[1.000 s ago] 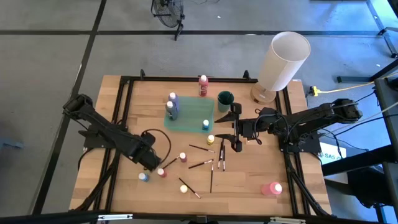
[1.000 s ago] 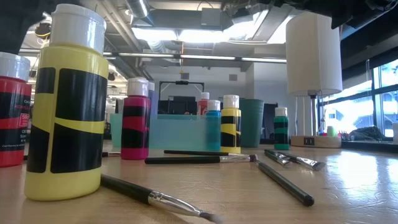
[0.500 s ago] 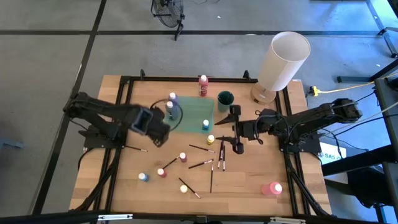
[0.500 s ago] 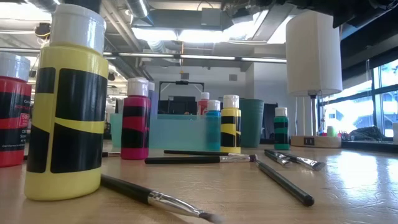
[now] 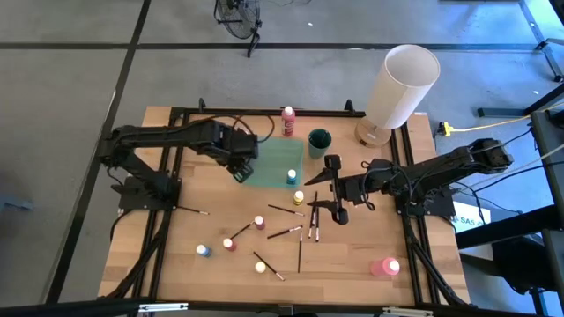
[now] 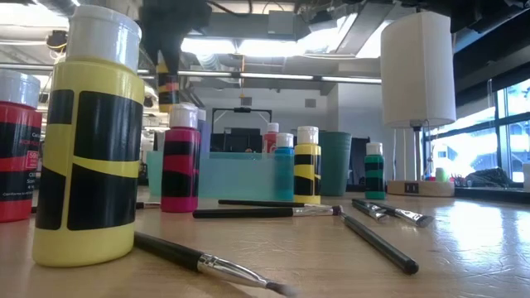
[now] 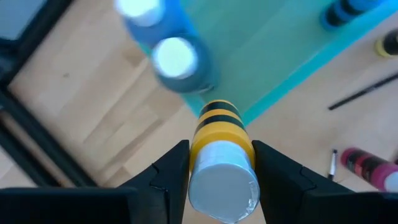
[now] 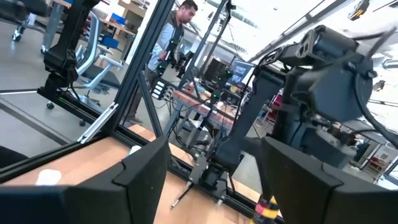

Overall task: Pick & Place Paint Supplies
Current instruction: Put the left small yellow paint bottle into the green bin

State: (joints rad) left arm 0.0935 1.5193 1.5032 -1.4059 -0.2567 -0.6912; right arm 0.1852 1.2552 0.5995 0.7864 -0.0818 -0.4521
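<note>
- Carrying an orange-and-black bottle [image 7: 222,168] w/ left gripper [image 5: 240,162], jaws clamped on its sides, held off the table beside the teal tray's [image 5: 275,169] edge, near two blue bottles [image 7: 176,59].
- Next move, I'd judge: shift over tray, lower into a free spot, release w/o knocking those two.
- Right gripper [image 5: 333,187] waits above the brushes [image 5: 300,231], jaws wide, empty.

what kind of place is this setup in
Probably a robotics lab or open workshop. The wooden table sits in a black metal frame on a bare concrete floor; the low view shows exposed ceiling ducts, and the right wrist view shows a person among workbenches.
</note>
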